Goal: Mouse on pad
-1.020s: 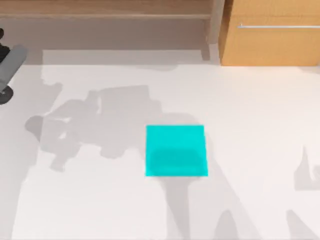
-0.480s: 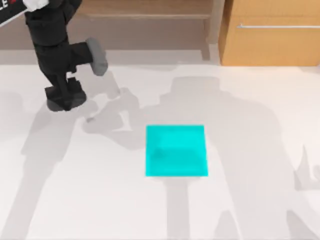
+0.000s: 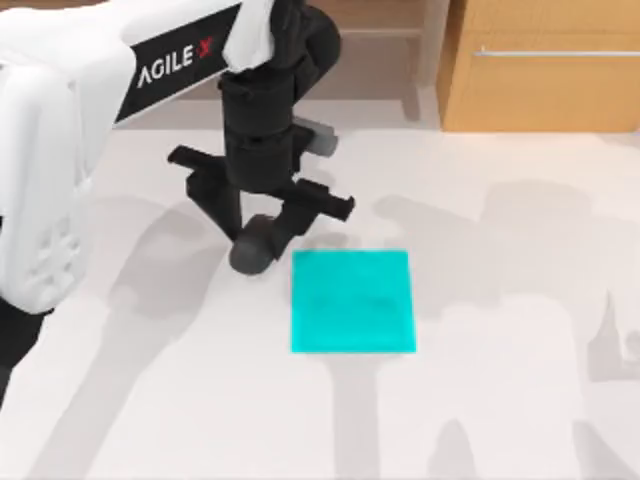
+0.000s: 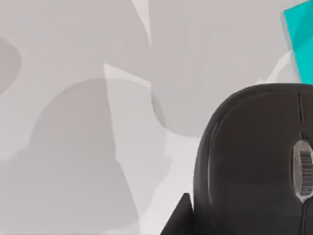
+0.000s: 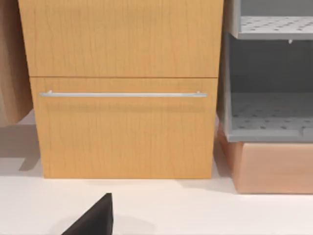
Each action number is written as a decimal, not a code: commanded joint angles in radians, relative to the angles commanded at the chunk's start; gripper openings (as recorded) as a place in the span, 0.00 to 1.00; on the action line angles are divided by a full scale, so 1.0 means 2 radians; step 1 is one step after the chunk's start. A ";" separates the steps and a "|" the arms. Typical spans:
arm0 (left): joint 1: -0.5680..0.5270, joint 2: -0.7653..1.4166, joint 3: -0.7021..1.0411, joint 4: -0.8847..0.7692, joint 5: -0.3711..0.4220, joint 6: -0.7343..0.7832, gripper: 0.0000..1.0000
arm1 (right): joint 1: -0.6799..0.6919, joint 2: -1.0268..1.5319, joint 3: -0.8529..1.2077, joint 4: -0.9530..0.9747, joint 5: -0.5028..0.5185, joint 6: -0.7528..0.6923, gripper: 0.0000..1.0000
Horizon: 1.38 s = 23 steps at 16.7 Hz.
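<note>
Mouse sits between the fingers of the left gripper, which are clamped on it, one dark finger at its ten o'clock side and the other at its two o'clock side. In the top view it is a dark rounded body poking out from under the gripper, just off the pad's upper left corner, at about ten o'clock from the pad's middle. Whether it rests on the table or hangs just above it cannot be told. From the left wrist view the mouse looms close, its scroll wheel visible, with a corner of the cyan pad beyond it and pale table around.

Above the fingers the black wrist rises to the white left arm, which reaches in from the table's left side at nine o'clock and carries the lettering AGILEX.

The pad lies flat near the table's middle, bare on top, with the mouse beside it and not on it.

At one o'clock from the pad, past the table's far edge, stands a wooden cabinet with a silver handle. The right wrist view faces that cabinet and a grey shelf unit beside it, with one dark fingertip of the right gripper showing; I cannot tell how its fingers stand.
</note>
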 joint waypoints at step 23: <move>-0.097 0.002 0.013 0.036 0.002 -0.339 0.00 | 0.000 0.000 0.000 0.000 0.000 0.000 1.00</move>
